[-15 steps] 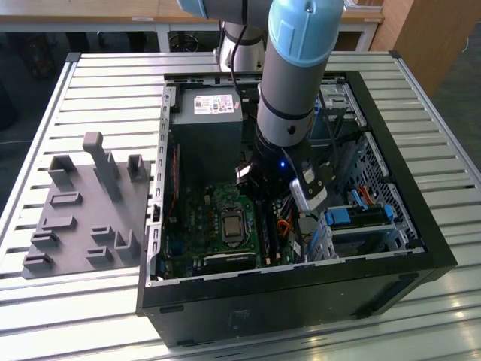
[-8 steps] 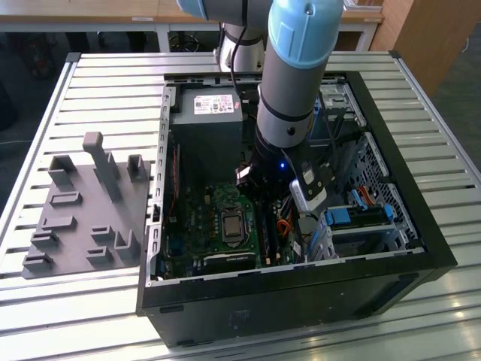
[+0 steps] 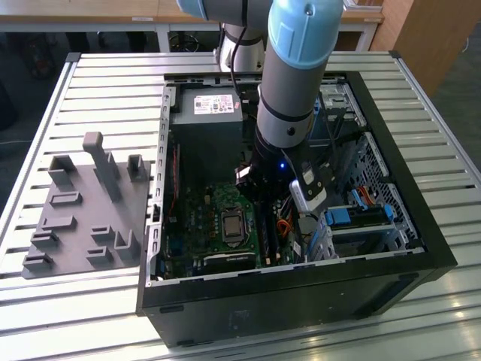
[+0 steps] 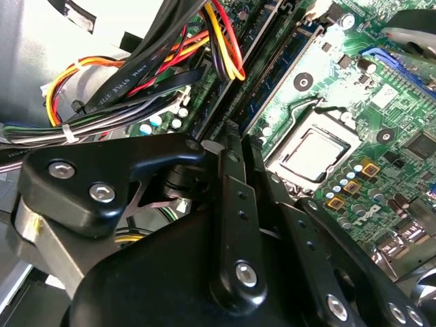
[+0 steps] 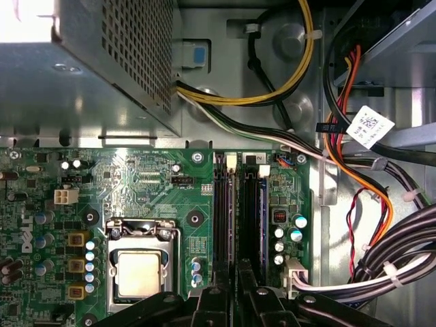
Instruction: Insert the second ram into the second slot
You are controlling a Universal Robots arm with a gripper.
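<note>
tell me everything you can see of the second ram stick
The second ram is a long, thin, dark-blue board standing on edge in a slot on the green motherboard, beside the black slot next to the processor socket. In the first wrist view the end effector sits right over its near end. Whether it is fully seated cannot be told.

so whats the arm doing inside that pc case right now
The robot arm has reached down into the open computer case, with its gripper right over the memory slots beside the processor socket on the green motherboard. A dark-blue ram stick stands in the slot in line with the gripper. Whether it is fully seated cannot be told. A grey fixture tray sits outside the case, on the exterior view's left.
</note>
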